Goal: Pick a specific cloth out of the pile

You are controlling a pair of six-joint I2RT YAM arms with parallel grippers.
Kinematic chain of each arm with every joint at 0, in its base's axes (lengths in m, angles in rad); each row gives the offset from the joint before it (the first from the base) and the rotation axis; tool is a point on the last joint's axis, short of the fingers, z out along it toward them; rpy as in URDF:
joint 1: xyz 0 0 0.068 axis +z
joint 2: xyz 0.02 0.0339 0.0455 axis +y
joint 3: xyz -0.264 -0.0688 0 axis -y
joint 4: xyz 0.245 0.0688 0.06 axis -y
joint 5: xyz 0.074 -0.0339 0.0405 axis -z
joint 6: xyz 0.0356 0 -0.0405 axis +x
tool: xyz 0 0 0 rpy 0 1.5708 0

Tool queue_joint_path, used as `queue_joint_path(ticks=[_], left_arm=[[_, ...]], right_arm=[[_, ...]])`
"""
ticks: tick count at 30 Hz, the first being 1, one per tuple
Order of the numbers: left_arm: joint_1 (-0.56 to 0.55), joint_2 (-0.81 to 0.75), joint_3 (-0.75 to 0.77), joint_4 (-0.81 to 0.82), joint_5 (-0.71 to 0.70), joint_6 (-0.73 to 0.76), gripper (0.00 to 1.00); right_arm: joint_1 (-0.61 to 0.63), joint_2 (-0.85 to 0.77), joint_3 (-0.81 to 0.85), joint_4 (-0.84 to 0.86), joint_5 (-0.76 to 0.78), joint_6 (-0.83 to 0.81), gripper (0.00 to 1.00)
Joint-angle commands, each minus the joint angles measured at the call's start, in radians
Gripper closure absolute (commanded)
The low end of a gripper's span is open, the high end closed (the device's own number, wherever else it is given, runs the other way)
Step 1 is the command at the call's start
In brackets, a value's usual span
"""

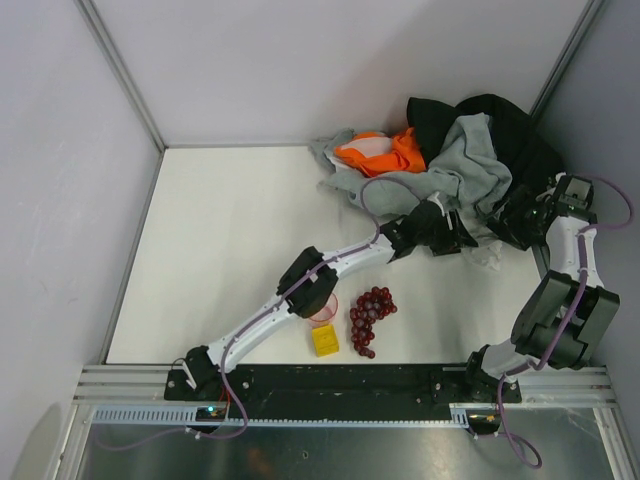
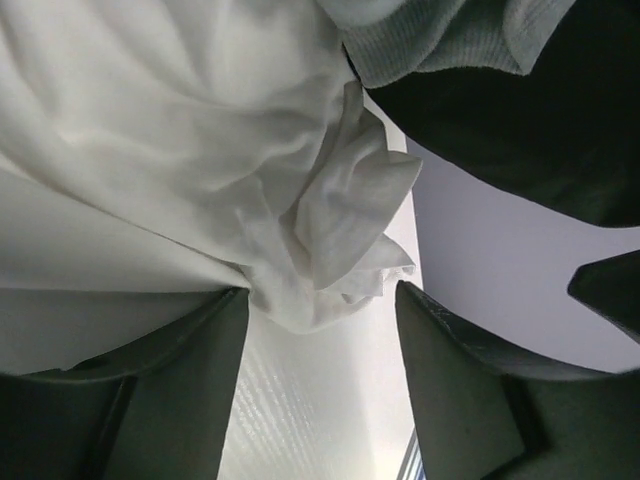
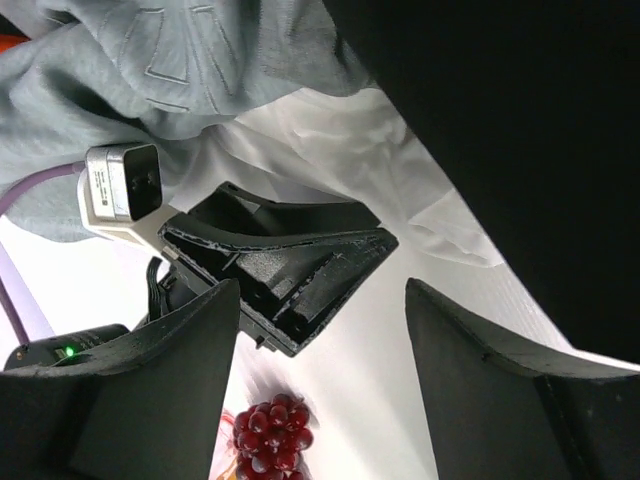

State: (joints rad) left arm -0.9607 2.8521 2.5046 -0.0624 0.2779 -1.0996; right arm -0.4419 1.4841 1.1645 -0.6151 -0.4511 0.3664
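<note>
The white cloth [image 2: 330,210] is tucked at the near edge of the pile [image 1: 450,150] on the table [image 1: 230,250]. Part of it is covered by the grey sweatshirt [image 3: 150,80] and a black garment [image 2: 520,120]. The left jaws are partly open and closing. A bunched end of the cloth sits right at their mouth, but nothing is gripped yet. The right jaws are partly open too, and nothing is held in them. They are pointed at the same spot, very near the left ones.

A few things could go wrong. If only a thin fold is pinched, the cloth could slip out when it is pulled. The cloth is pinned under bigger clothes, so the grey sweatshirt could be dragged along with it. A bit of grey fabric could also be caught by mistake. The two arms are close, so they could be bumped together. The pink cup [image 1: 322,305], the grapes [image 1: 370,315] and the yellow block [image 1: 325,340] are just beside the left arm [image 1: 250,325]. They could be knocked when that arm is drawn back.
</note>
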Motion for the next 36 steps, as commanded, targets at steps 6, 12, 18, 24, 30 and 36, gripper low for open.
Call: queue_joint_path(ticks=[6,12,18,24,30,36], left_arm=[[-0.048,0.086,0.089,0.107,-0.057,-0.054,0.52],[-0.036,0.085,0.085,0.199,-0.073,-0.042,0.94],[-0.017,-0.039,-0.069,0.246,-0.048,0.041,0.99],[-0.014,-0.251,-0.335,0.299,-0.031,0.152,0.99],[-0.016,-0.542,-0.804,0.447,-0.125,0.199,0.99],[-0.012,-0.736,-1.127,0.496,-0.242,0.205,0.99]], right_arm=[[-0.038,-0.073,-0.042,0.065,0.013,0.014,0.29],[-0.047,-0.084,-0.051,0.077,-0.001,0.017,0.29],[-0.047,-0.086,-0.055,0.083,-0.027,0.019,0.29],[-0.046,-0.104,-0.061,0.083,-0.038,0.02,0.29],[-0.037,-0.112,-0.071,0.08,-0.045,0.016,0.29],[-0.019,-0.117,-0.081,0.075,-0.046,0.006,0.29]])
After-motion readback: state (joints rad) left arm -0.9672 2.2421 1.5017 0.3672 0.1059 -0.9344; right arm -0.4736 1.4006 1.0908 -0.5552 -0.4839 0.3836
